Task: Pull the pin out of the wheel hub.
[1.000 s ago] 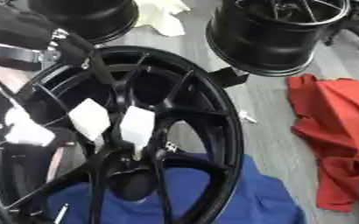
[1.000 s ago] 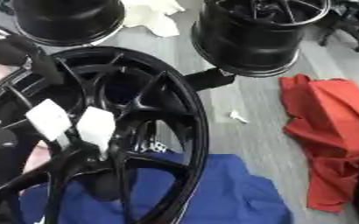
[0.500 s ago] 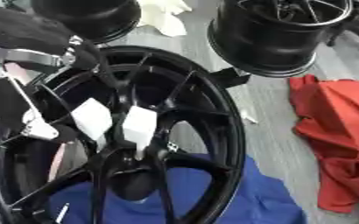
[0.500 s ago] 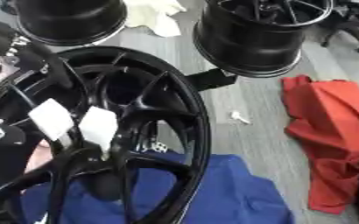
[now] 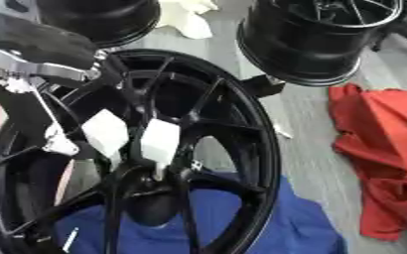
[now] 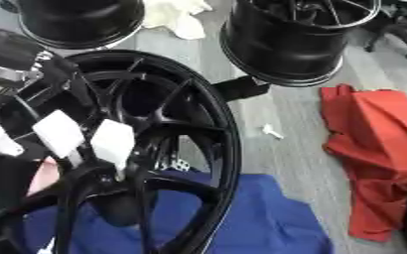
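Observation:
A large black spoked wheel hub (image 6: pixel 226 149) lies tilted over a blue cloth (image 5: pixel 268 223). Two white square pads (image 5: pixel 107 131) (image 5: pixel 161 140) sit on the spokes just above the hub's centre. A small pale speckled piece (image 5: pixel 194 166) shows beside the centre; I cannot make out a pin as such. My left arm (image 5: pixel 42 49), black with silver joints, comes in from the upper left over the rim. A thin silver rod runs down from it to a whitish piece (image 5: pixel 59 146) inside the left spokes. My left hand's shape is unclear. My right hand does not show.
Two more black wheels stand at the back, one upper right (image 5: pixel 311 44) and one upper left (image 5: pixel 102 17), with a white cloth (image 5: pixel 189 15) between them. A red cloth (image 5: pixel 380 149) lies on the grey floor at the right. A small white scrap (image 5: pixel 283 131) lies beside the rim.
My left arm has shifted rightward and further over the rim's upper left. The whitish piece at the left has moved rightward among the spokes. The two white pads stay put.

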Robot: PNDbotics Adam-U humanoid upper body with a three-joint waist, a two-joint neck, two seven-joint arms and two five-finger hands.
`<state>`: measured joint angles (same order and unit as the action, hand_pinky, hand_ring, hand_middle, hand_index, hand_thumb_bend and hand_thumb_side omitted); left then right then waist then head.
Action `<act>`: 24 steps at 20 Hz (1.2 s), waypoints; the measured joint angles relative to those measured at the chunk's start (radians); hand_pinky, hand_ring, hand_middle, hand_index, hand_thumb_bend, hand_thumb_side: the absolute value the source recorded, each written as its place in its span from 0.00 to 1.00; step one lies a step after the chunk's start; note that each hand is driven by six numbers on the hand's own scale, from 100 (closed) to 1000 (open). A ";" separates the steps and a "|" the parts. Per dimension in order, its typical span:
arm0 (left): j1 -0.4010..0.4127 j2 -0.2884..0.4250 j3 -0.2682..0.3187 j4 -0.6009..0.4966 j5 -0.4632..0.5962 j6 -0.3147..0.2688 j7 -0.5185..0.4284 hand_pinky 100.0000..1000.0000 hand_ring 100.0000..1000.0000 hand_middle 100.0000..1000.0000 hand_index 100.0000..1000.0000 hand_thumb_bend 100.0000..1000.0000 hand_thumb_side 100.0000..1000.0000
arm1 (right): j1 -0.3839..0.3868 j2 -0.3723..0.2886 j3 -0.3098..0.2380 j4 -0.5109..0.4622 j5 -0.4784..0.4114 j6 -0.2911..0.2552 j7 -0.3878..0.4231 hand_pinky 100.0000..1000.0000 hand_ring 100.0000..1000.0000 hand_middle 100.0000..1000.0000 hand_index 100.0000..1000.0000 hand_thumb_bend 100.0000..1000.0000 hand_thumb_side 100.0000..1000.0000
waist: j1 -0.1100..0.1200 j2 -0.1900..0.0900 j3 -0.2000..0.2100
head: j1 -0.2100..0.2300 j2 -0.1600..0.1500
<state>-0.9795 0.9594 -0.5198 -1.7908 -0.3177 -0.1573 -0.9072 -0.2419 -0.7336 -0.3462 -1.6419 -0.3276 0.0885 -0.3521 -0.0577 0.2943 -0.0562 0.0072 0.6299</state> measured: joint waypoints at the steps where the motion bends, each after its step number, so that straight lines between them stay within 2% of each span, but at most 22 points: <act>1: -0.002 -0.001 0.000 0.005 0.001 0.000 0.000 0.83 0.79 0.77 0.88 0.36 0.37 | 0.000 0.000 -0.002 0.000 0.000 -0.001 -0.001 0.28 0.24 0.29 0.53 0.00 0.22 | 0.000 0.000 -0.001 | 0.000 0.000; 7: -0.008 -0.010 -0.001 0.027 0.013 0.001 0.000 0.82 0.77 0.77 0.86 0.32 0.34 | 0.001 0.007 -0.006 0.000 -0.001 0.000 -0.013 0.28 0.24 0.29 0.53 0.00 0.22 | 0.000 0.002 -0.004 | 0.004 0.000; 9: -0.008 -0.010 -0.002 0.028 0.024 0.001 0.000 0.81 0.77 0.77 0.85 0.29 0.27 | 0.001 0.007 -0.007 0.000 -0.001 0.002 -0.015 0.28 0.24 0.29 0.53 0.00 0.22 | 0.000 0.002 -0.004 | 0.005 0.000; 12: -0.008 -0.010 -0.003 0.027 0.058 0.002 0.000 0.82 0.76 0.77 0.82 0.24 0.06 | 0.001 0.007 -0.009 0.000 -0.002 0.002 -0.016 0.28 0.24 0.29 0.53 0.00 0.22 | 0.001 0.003 -0.004 | 0.005 0.000; 14: -0.008 -0.009 -0.003 0.024 0.088 0.008 -0.001 0.82 0.76 0.77 0.82 0.22 0.00 | 0.001 0.007 -0.011 0.000 -0.003 0.002 -0.016 0.28 0.24 0.29 0.53 0.00 0.22 | 0.001 0.003 -0.004 | 0.005 0.000; 19: -0.006 -0.008 -0.004 0.010 0.142 0.042 -0.002 0.83 0.77 0.77 0.82 0.18 0.00 | 0.002 0.008 -0.011 0.000 -0.006 0.003 -0.016 0.28 0.24 0.29 0.53 0.00 0.23 | 0.002 0.003 -0.004 | 0.007 0.000; 24: -0.004 -0.007 -0.014 0.003 0.144 0.055 -0.001 0.84 0.80 0.82 0.84 0.22 0.04 | 0.002 0.008 -0.011 0.000 -0.007 0.003 -0.016 0.28 0.24 0.29 0.53 0.00 0.23 | 0.003 0.003 -0.004 | 0.008 0.000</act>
<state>-0.9831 0.9520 -0.5334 -1.7877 -0.1734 -0.1028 -0.9081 -0.2404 -0.7252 -0.3573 -1.6420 -0.3342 0.0915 -0.3678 -0.0548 0.2974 -0.0601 0.0156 0.6303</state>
